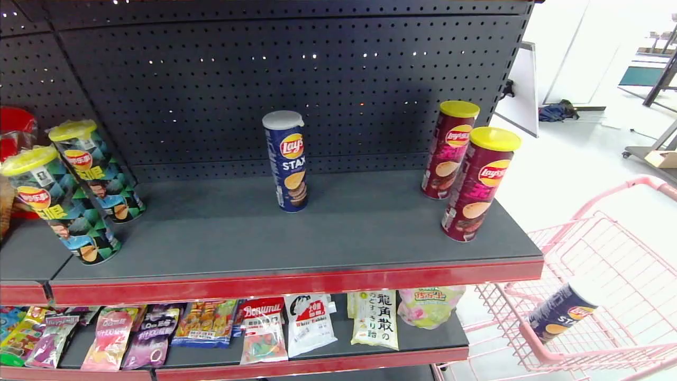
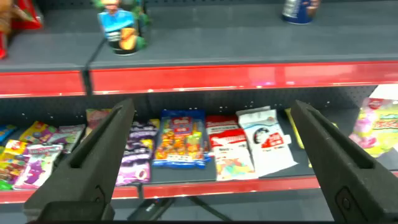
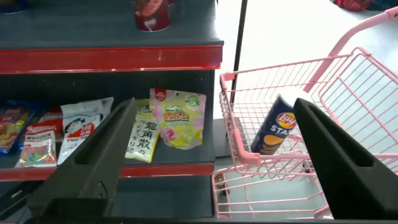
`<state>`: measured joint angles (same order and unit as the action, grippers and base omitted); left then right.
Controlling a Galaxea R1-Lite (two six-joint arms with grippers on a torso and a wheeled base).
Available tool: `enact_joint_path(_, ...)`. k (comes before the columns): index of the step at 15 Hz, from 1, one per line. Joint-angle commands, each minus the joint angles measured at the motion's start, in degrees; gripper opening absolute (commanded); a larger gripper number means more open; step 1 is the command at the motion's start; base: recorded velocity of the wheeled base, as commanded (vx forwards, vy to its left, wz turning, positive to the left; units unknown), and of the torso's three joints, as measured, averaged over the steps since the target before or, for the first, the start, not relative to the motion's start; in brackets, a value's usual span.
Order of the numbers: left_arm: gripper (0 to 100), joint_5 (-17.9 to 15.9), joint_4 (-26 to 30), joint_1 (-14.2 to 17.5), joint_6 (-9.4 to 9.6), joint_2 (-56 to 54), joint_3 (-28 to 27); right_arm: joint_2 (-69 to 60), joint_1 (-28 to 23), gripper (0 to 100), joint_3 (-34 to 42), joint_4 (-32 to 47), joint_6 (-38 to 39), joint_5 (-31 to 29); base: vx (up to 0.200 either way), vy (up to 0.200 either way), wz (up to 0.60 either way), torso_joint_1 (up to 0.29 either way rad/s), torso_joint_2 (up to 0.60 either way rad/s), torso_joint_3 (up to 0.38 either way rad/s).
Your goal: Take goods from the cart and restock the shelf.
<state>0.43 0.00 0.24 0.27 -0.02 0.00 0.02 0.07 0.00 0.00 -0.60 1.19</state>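
- The blue crisp can (image 1: 560, 317) lies tilted in the pink cart (image 1: 608, 248), against the near wall, to the right of the shelf (image 1: 296, 233)
- A second blue can (image 1: 286, 161) stands upright near the middle of the upper board, apart from the rest
- Two maroon cans stand at the right end, one (image 1: 449, 151) at the back and one (image 1: 478, 185) just in front of it (yellow lids on both)
- Two teal-patterned cans (image 1: 98, 172) (image 1: 58, 206) stand at the left end, also one behind the other
- Snack bags (image 1: 309, 323) lie in a row on the board below
- The left gripper (image 2: 211, 168) is before the lower board, fingers spread wide, gripping nothing
- The right gripper (image 3: 214, 162) is low between shelf end and cart, fingers likewise released and empty
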Motion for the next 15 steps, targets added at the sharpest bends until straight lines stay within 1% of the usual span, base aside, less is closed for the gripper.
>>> enact_joint_path(1, 100, 0.01, 0.00, 0.02, 0.00, 0.02, 0.00, -0.02, 0.01, 100, 0.00, 0.00, 0.07, 0.04, 0.000, -0.200, 0.00, 0.002, 0.01, 0.007)
enact_joint_path(6, 100, 0.01, 0.00, 0.02, 0.00, 0.02, 0.00, -0.02, 0.01, 100, 0.00, 0.00, 0.07, 0.04, 0.000, -0.200, 0.00, 0.000, 0.01, 0.002)
enact_joint_path(7, 100, 0.01, 0.00, 0.02, 0.00, 0.02, 0.00, -0.02, 0.01, 100, 0.00, 0.00, 0.07, 0.04, 0.000, 0.000, 0.00, 0.000, 0.00, 0.000)
enact_joint_path(15, 100, 0.01, 0.00, 0.02, -0.09, 0.02, 0.00, -0.02, 0.01, 100, 0.00, 0.00, 0.07, 0.04, 0.000, 0.000, -0.60, 0.003, 0.01, 0.001)
